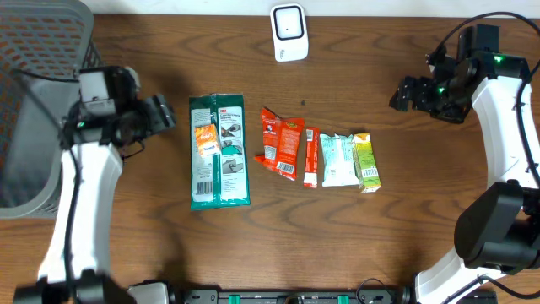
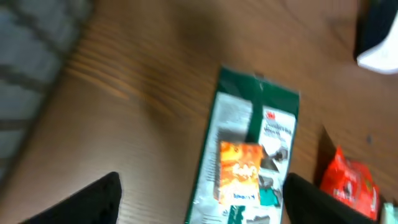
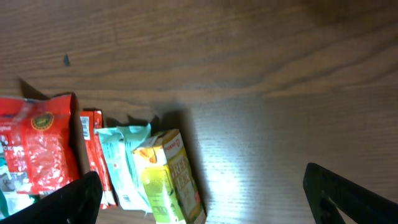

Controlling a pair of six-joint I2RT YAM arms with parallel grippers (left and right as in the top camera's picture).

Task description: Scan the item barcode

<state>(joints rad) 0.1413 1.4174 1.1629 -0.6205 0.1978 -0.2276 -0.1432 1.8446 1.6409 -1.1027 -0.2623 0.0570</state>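
A green flat package (image 1: 219, 152) with a small orange packet on it lies on the wooden table (image 1: 354, 245); the left wrist view shows the package (image 2: 249, 155) too. My left gripper (image 1: 163, 116) hovers just left of it, open, with nothing between its fingers (image 2: 93, 199). To the right lie a red packet (image 1: 280, 142), a thin red stick pack (image 1: 310, 157), a pale blue pack (image 1: 338, 159) and a yellow-green carton (image 1: 366, 162). The white barcode scanner (image 1: 288, 32) stands at the back centre. My right gripper (image 1: 402, 93) is open and empty, up and right of the carton (image 3: 168, 180).
A grey mesh basket (image 1: 34, 101) stands at the left edge, beside the left arm. The items lie in a row across the table's middle. Bare wood shows between the row and the scanner and along the front edge.
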